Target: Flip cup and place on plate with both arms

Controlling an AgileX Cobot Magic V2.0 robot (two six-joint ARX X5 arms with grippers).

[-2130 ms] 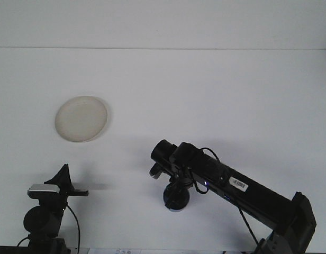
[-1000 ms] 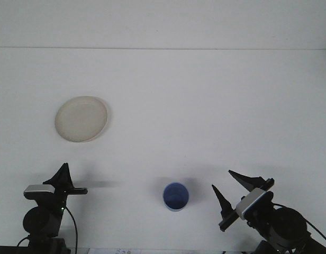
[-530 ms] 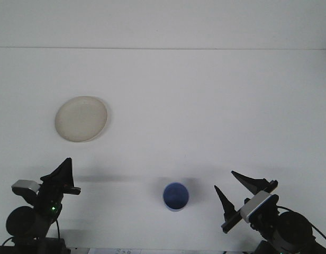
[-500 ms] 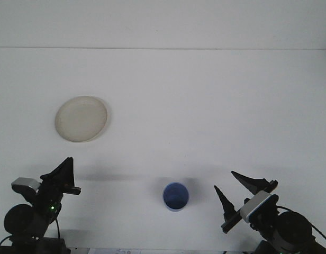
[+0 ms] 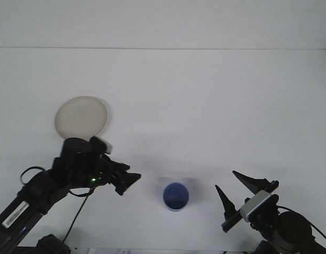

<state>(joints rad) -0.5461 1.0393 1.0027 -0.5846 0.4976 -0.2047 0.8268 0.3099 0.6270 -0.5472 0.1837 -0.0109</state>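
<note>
White flat table (image 5: 205,95) fills nearly the whole front view, pale wall band along the top edge.

Left black arm (image 5: 46,185) is stretched out from the lower left corner, wrist block sitting just below the plate and overlapping its lower edge in the picture. Left gripper (image 5: 128,181) points right toward the cup, near it but apart, not touching. Fingers bunched into a dark tip; cannot tell if parted or closed from this angle. Nothing visibly held.

Right black arm base (image 5: 287,233) is low in the lower right corner, tucked back. Right gripper (image 5: 238,194) has both pointed fingers spread wide, empty, released, near the cup's right side but clear of it.

Round off-white shallow plate (image 5: 81,116) lies on the left half of the table, bare, nothing on it.

Small blue plastic cup (image 5: 175,196) stands upright on the table, mouth up, inner floor visible, between the two grippers at the near edge, well apart from the plate.

Progress judgement: flip looks done, since the cup sits opening upward. Placement not done: cup on the table, plate empty. Left to do: left gripper closes the gap, grasps the cup by rim or wall, carries it up-left to the plate, sets it down upright, releases. Roughly halfway. Watch for tipping the light cup on approach.
</note>
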